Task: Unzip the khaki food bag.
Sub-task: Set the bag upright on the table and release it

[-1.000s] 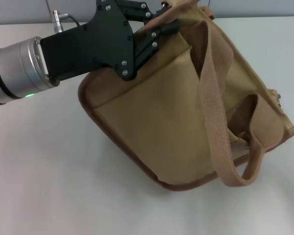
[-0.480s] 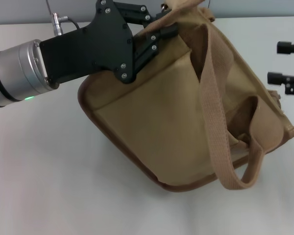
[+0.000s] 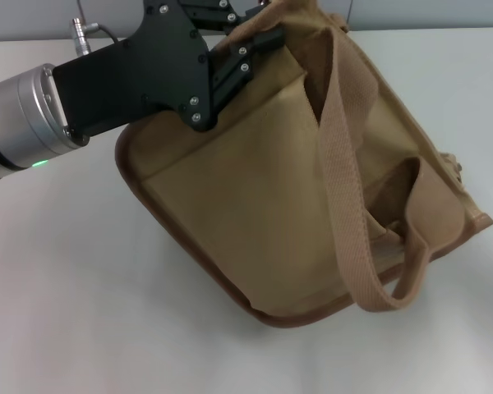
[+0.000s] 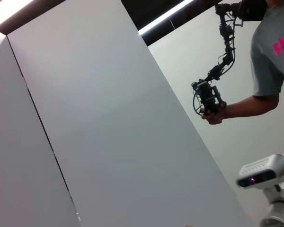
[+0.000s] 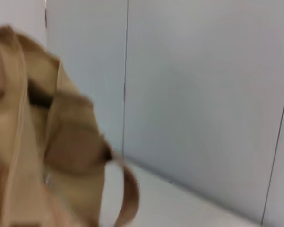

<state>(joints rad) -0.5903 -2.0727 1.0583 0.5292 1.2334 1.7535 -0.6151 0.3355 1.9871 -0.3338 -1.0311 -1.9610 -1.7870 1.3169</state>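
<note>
The khaki food bag (image 3: pixel 255 213) hangs tilted over the white table (image 3: pixel 66 312), its front pocket facing up and its brown trim along the lower edge. One webbing handle drapes over its right side. My left gripper (image 3: pixel 259 45) is at the bag's top left corner, black fingers shut on the top edge. The zipper and its pull are hidden behind that edge. The right wrist view shows the bag (image 5: pixel 23 142) very close, with a handle loop (image 5: pixel 128 194). My right gripper shows in no view.
The table extends left of the bag, in front of it and to its right. A grey wall stands behind the table. The left wrist view shows wall panels and a person (image 4: pixel 270 56) far off.
The bag and my left gripper have shifted left and slightly up. My right gripper, seen at the right edge half a second ago, has left the head view.
</note>
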